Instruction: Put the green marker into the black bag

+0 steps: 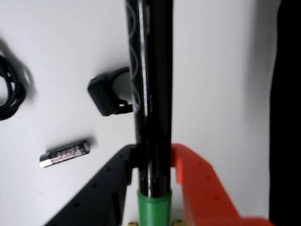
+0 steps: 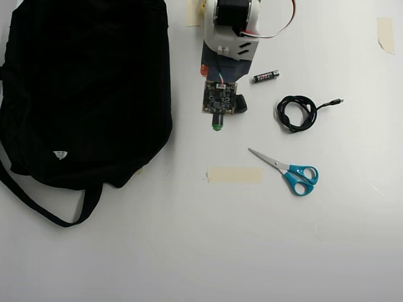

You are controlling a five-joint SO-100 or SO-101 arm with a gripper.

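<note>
In the wrist view the green marker [image 1: 153,94] runs up the middle of the picture, a black barrel with white scribbles and a green end at the bottom. My gripper [image 1: 153,162] is shut on it, black finger on the left and orange finger [image 1: 197,179] on the right. From overhead only the marker's green end [image 2: 216,126] shows, poking out below the wrist's circuit board [image 2: 219,99]. The black bag [image 2: 88,88] lies at the left, a short gap from the arm. Its dark edge [image 1: 288,113] fills the right border of the wrist view.
A small black thing with a looped band lies right beside the wrist. A battery [image 2: 266,76], a coiled black cable [image 2: 297,114] and teal-handled scissors [image 2: 291,172] lie to the right. A strip of tape [image 2: 234,175] is stuck below the arm.
</note>
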